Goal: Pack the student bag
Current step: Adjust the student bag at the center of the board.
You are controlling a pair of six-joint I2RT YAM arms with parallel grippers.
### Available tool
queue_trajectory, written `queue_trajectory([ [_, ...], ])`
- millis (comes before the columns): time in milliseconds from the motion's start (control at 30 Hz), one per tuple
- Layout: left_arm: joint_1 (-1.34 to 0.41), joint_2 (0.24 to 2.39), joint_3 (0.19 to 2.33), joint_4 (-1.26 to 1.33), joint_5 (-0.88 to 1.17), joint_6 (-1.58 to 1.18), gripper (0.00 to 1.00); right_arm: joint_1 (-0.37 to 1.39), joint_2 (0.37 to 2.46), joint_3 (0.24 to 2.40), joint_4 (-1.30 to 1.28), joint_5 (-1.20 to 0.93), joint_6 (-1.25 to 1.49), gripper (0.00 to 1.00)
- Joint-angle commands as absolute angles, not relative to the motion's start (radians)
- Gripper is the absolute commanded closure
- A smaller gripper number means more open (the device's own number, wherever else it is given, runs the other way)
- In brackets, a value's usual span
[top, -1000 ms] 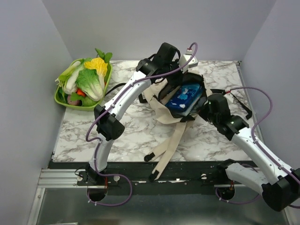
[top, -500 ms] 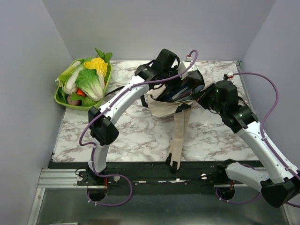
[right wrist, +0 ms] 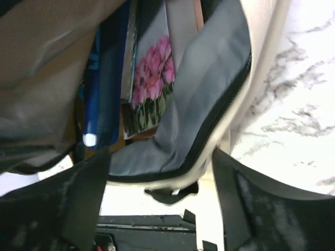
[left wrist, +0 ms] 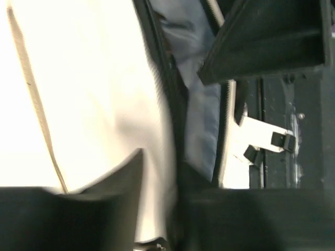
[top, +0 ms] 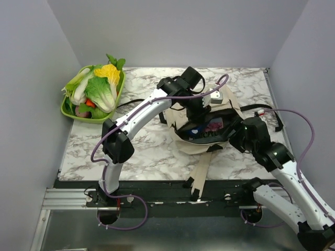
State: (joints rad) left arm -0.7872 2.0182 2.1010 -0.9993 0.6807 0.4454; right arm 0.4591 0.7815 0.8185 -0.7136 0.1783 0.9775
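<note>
The student bag (top: 192, 146), beige cloth with black zipper trim, sits mid-table with its mouth gaping upward. Inside show a pink-flowered flat item (top: 213, 125) and a blue thing (top: 196, 130). My left gripper (top: 201, 108) is at the bag's far rim; in the left wrist view its fingers (left wrist: 78, 209) stand apart with the beige cloth (left wrist: 94, 94) and zipper edge loose between them. My right gripper (top: 236, 137) is at the right rim, open wide, and the grey-lined rim (right wrist: 209, 89) lies between its fingertips (right wrist: 86, 193). The flowered item (right wrist: 152, 73) also shows there.
A green tray (top: 67, 111) heaped with vegetables stands at the far left of the table. The bag's long beige straps (top: 201, 172) trail over the table's front edge. A black strap (top: 264, 110) lies to the right. Walls close in on three sides.
Both grippers held the bag's rim and raised it; now the bag has sunk back and nearer, mouth upward, and both sets of jaws have opened. The right arm has drawn back.
</note>
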Motion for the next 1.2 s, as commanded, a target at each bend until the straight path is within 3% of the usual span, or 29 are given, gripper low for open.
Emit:
queue_trajectory([
  [0,-0.798,1.987,2.092,-1.153,0.795,0.549,0.40,0.460,0.648,0.790,-0.827,0.224,1.003,0.09],
  [33,-0.798,1.974,2.086,-1.157,0.795,0.555,0.26,0.460,0.602,0.798,-0.833,0.224,1.003,0.03],
  [67,-0.795,1.947,2.080,-1.154,0.792,0.558,0.02,0.459,0.585,0.807,-0.854,0.227,1.005,0.00],
  [433,-0.623,1.896,1.976,-0.990,0.755,0.546,0.01,0.460,0.502,0.862,-0.967,0.137,1.014,0.01],
  [633,-0.617,1.852,1.743,-0.875,0.770,0.774,0.01,0.462,0.613,0.804,-0.818,0.069,0.910,0.23],
  [800,-0.617,1.847,1.694,-0.873,0.796,0.932,0.01,0.465,0.725,0.828,-0.626,0.055,0.699,0.30],
  [1033,-0.617,1.825,1.573,-0.639,0.804,0.965,0.01,0.465,0.943,0.905,-0.500,-0.049,0.440,0.40],
  [1167,-0.617,1.867,1.568,-0.588,0.819,0.989,0.01,0.468,1.015,0.908,-0.436,-0.126,0.358,0.52],
])
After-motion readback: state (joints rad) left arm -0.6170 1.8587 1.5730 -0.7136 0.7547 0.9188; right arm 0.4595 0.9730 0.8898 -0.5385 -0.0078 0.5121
